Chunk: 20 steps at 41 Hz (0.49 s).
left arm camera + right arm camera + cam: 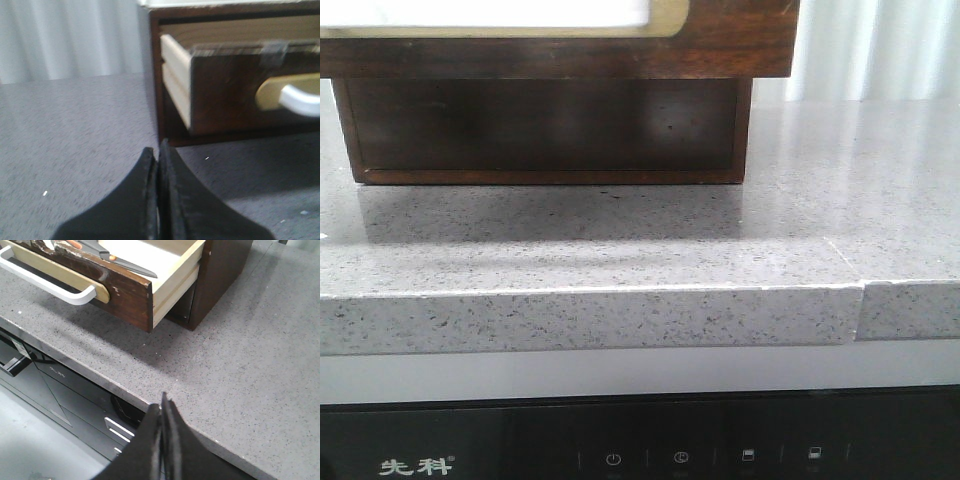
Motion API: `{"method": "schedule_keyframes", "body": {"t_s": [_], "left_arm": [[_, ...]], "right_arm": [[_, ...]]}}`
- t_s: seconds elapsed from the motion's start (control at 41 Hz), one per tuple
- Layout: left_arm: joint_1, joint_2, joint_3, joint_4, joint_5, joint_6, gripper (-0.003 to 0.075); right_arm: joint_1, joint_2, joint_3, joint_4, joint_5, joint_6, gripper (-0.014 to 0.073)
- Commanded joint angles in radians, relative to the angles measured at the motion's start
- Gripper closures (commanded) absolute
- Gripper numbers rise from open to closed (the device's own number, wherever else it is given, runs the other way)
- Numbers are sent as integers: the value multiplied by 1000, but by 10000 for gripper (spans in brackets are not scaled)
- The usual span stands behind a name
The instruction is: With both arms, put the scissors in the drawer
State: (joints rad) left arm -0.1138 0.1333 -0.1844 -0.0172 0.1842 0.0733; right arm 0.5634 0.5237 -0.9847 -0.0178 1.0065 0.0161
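While the front view offers only the lower front of the pulled-out drawer (550, 40) and the dark wooden cabinet (545, 125) beneath it, the right wrist view looks down into the drawer (165, 262) and shows the scissors (117, 260) lying inside on its pale wood floor, dark blades pointing toward the drawer's near corner, a trace of orange at the handles. Neither gripper appears in the front view. From the left wrist, the drawer front (240, 90) is seen face-on: dark, scuffed wood with light, layered side boards, an oval tan backplate and a curved white handle (300, 100); its inside is hidden there. The left gripper (157, 200) hangs over the surface (75, 140) with its black, tapered fingers pressed together, holding nothing. The right gripper (164, 440) likewise has its fingers together and empty, above the edge of the surface (240, 365). That surface is speckled grey stone, glossy, with a seam near its front edge in the front view. Below it sits a black appliance panel (640, 450) with small white icons.
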Motion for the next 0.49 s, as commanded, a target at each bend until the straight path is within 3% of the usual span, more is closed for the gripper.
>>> {"method": "schedule_keyframes", "body": {"t_s": [0.0,0.195,0.463], "left_arm": [[38,-74,69,-26,-164,-8,741],[90,-156,216,-68,-284,-8,741],[91,-156,213,-51,-275,-1,741]], "right_arm": [[-7,6,-21,-12,-68,-2,661],[-7,6,-21,-12,-68,-2,661],[-7,6,-21,-12,-70,-2,661]]}}
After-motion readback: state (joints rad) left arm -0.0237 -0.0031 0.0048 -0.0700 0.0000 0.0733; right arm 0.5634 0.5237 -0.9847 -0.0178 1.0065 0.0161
